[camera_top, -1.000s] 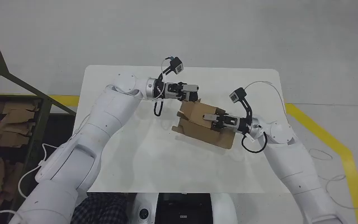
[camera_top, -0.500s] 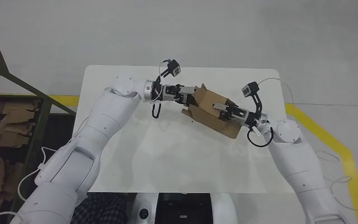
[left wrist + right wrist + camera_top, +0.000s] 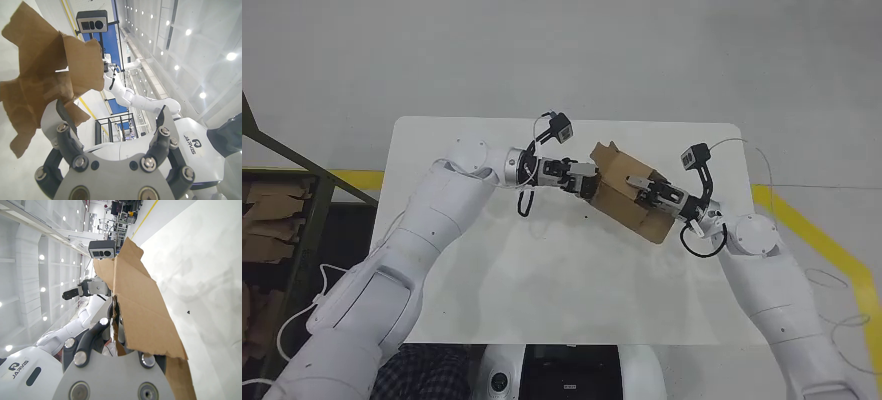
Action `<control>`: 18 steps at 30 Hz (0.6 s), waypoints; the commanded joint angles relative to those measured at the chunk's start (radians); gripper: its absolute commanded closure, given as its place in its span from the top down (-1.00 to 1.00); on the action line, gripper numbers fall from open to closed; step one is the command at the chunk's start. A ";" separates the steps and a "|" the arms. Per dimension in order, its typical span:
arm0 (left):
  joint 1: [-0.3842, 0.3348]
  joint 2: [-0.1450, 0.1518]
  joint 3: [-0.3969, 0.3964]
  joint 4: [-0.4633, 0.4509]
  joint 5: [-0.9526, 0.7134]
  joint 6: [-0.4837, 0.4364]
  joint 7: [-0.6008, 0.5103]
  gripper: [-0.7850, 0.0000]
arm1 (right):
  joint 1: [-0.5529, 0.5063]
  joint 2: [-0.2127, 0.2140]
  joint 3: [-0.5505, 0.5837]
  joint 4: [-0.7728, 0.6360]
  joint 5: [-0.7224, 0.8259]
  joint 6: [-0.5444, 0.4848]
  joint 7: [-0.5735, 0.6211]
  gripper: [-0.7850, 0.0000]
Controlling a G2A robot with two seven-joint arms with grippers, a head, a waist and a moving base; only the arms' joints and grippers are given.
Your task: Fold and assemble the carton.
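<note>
Right fingers [image 3: 103, 313] tight on carton [image 3: 140, 306] wall

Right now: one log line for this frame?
carton: partly open, flaps loose | right end effector: shut on carton edge | left end effector: open, beside a flap

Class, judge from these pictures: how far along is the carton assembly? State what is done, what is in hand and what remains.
Done: the carton looks partly opened into a box shape, held above the table. In hand: the right gripper is shut on one panel edge; the left gripper is open beside the end flaps. Left: those flaps splay outward, so folding and closing the ends remains.
</note>
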 commanded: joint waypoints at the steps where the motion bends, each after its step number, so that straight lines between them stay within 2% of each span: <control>1: 0.001 -0.003 0.004 0.000 0.000 0.002 -0.001 1.00 | 0.001 -0.001 -0.001 -0.002 -0.004 -0.002 -0.011 -1.00; 18: -0.012 -0.020 0.008 0.048 -0.011 0.004 -0.004 1.00 | -0.024 -0.008 0.011 -0.055 -0.016 0.015 -0.128 -1.00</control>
